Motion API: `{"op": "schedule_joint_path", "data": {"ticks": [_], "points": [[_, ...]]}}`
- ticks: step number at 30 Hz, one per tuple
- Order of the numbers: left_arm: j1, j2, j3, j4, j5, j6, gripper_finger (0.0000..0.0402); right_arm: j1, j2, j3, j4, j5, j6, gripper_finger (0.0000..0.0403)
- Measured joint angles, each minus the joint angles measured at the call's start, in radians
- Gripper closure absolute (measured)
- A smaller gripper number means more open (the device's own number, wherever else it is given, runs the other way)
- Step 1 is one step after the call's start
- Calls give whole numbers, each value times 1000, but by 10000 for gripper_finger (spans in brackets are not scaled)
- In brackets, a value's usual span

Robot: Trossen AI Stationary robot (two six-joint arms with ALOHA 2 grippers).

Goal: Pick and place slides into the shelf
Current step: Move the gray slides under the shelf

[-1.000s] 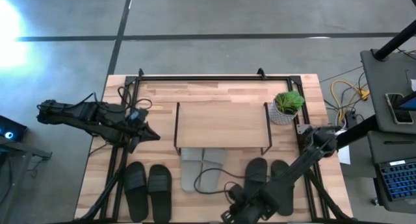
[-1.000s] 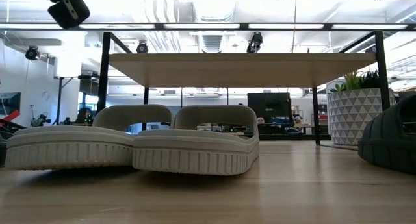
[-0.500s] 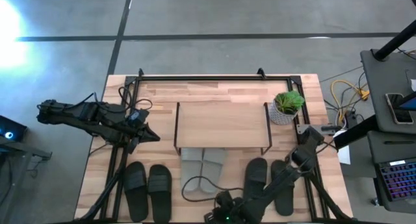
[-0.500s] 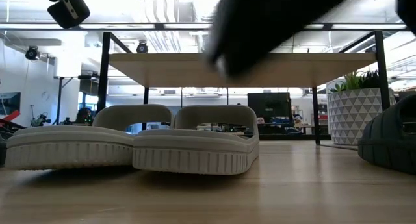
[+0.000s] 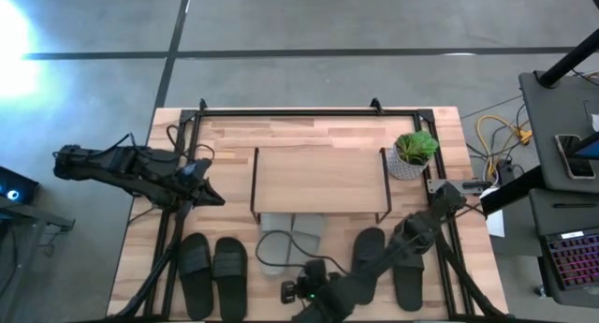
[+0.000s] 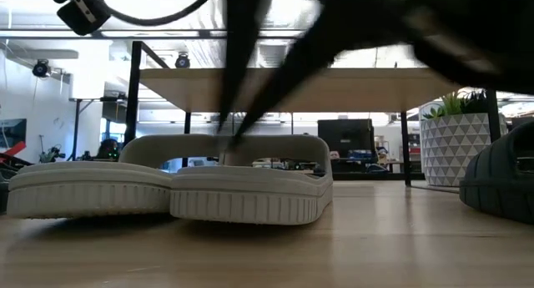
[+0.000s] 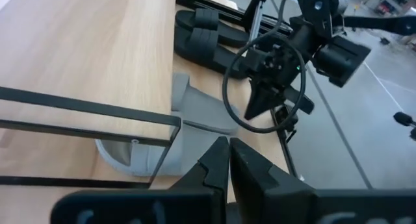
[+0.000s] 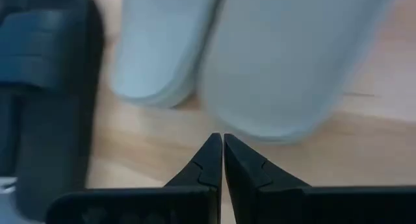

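Right end effector (image 8: 223,141), fingers pressed together and empty, hovers at lower centre before the grey slides (image 5: 292,237); left end effector (image 5: 213,198) waits closed, centre left.

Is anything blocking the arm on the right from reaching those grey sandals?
Nothing visible does. The right gripper, shut, hovers just off the heels of the grey slides, with only bare table between them.
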Motion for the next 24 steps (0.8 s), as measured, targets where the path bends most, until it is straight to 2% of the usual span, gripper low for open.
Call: {"op": "schedule_joint_path", "data": {"ticks": [4,9,15,24], "points": [[0,-26,0,-14,1,29,402,-7,0,0,85,-8,-25,394],[0,-61,0,-15,2,36,402,-1,-3,9,79,-8,-1,394],[0,-107,-1,-14,2,42,402,11,-5,10,77,-82,-1,394],[1,-138,-2,-15,2,81,402,6,-2,-22,71,-76,17,394]]}}
